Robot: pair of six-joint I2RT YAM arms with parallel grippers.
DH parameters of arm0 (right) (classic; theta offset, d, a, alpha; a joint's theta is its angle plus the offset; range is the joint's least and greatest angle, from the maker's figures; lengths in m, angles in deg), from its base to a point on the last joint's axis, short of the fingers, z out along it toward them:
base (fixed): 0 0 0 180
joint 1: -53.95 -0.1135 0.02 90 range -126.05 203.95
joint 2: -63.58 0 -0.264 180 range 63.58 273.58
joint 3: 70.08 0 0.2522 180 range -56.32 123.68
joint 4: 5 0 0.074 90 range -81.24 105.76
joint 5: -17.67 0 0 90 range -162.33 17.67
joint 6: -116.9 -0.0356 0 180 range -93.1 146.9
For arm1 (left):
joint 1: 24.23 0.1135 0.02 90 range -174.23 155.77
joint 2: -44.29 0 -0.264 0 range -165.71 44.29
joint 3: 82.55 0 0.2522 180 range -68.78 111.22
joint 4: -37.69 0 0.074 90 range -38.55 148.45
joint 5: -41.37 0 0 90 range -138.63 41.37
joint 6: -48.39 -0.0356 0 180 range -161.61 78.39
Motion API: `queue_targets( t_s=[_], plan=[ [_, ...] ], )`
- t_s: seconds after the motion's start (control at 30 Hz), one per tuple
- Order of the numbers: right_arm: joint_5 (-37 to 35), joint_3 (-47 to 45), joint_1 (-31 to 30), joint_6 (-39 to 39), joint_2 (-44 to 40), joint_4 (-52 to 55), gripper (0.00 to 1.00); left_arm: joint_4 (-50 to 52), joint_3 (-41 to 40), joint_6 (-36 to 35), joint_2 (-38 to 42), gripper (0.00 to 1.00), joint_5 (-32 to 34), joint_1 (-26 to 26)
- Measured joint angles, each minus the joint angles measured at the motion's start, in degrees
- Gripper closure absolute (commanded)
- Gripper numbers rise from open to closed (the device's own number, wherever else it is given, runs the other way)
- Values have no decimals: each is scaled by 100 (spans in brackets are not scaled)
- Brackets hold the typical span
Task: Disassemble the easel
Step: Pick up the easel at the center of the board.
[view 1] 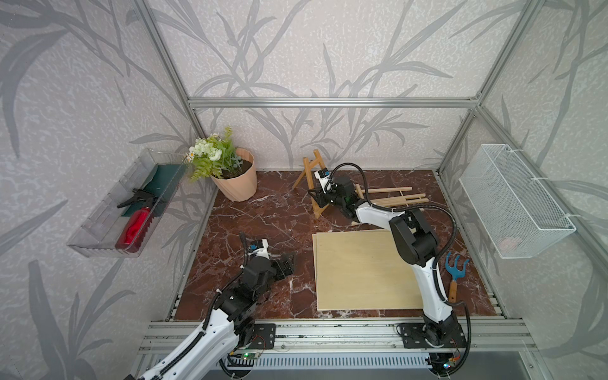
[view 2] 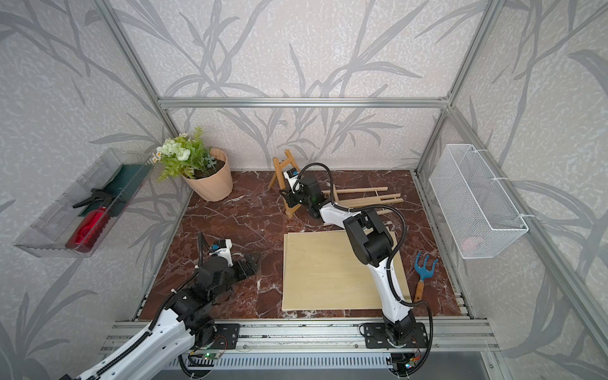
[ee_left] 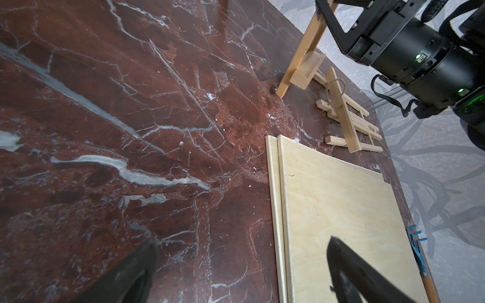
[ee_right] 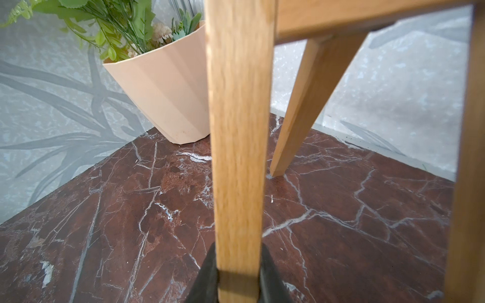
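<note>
Easel, the tan wooden A-frame [view 1: 308, 172], stands by the back edge of the red marble surface [view 1: 263, 223]. My right hand [ee_right: 238, 272] pinches one leg [ee_right: 236, 131]; left hand [view 1: 288, 265] hangs wide, empty. I'd grip square and pull gently, or it'll tip.

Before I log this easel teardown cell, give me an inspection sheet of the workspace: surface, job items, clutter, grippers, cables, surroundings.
Surface: red-brown marble tabletop, scattered pale specks.
Job's things: small standing wooden easel; pale slatted wooden frame lying flat; two stacked plywood boards.
Clutter: peach plant pot; blue hand rake.
Grippers: left gripper open, empty; right gripper closed on the standing easel's leg.
Cables: black corrugated cable looping high, unsnagged.
Surroundings: clear wall tray with red spray bottle; white wire basket.
</note>
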Motion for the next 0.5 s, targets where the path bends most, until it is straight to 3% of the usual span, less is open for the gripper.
queue_targets(
  t_s=[0.27, 0.5],
  plan=[
    [186, 0, -46, -66, -70, 48, 100, 400, 28, -9, 479, 1, 234, 0],
    [149, -90, -522, -57, -498, 549, 100, 960, 118, -9, 1368, 4, 586, 0]
  ],
)
